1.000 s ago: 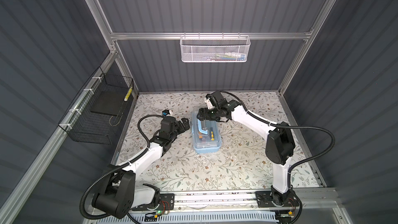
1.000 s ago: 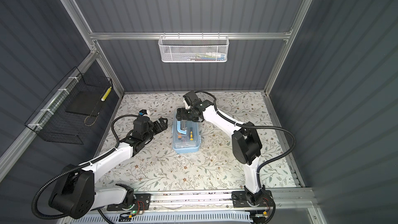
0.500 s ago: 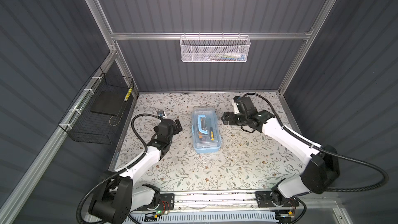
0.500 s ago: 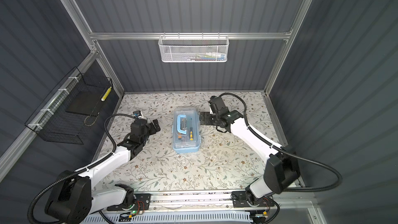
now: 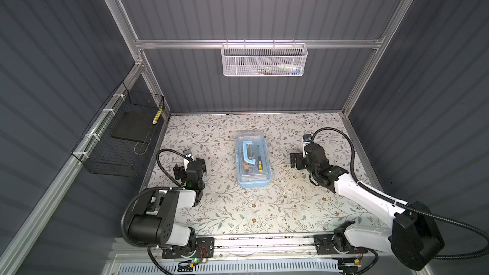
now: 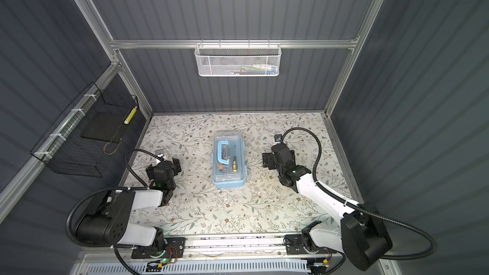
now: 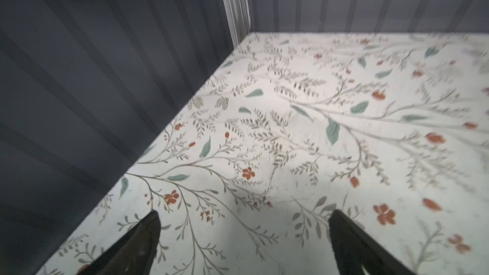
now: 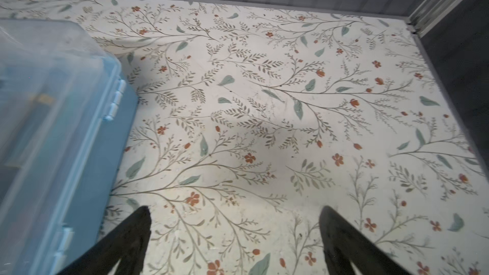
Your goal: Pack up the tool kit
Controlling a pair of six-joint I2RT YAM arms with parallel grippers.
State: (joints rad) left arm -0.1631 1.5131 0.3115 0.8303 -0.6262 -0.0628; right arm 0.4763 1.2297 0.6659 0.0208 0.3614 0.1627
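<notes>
Tool kit (image 5: 253,164) is found flat near the middle of the tabletop (image 5: 238,207), lid (image 6: 228,138) down, between the two arms and touched by neither. Left hand (image 7: 243,216) is seen spread wide and empty, low over bare tabletop near the side wall. Right hand (image 8: 234,212) is also spread wide and empty, just beside the box's long side where the hinge tabs (image 8: 116,99) are seen.

Packing is judged about finished, so risks are mostly in the closing and handling. Whether the lid is latched cannot be told. If it is not, a lift by the handle (image 5: 246,152) could let it swing open and the tools be spilled. A push from one side only could send the smooth box sliding or turning on the tabletop, since it is braced by nothing. The clear lid could be misjudged because of glare and see-through contents.

Box body is light-blue hard plastic, rectangular with rounded corners. The lid is transparent and glossy. The handle is a blue C-shape, lying flat on top. A yellow-and-black screwdriver (image 5: 260,162) is visible through the lid. The tabletop is covered in a matte floral print. A white mesh basket (image 5: 264,60) and a black wire basket (image 5: 119,144) are hung on the walls, well apart from the kit.
</notes>
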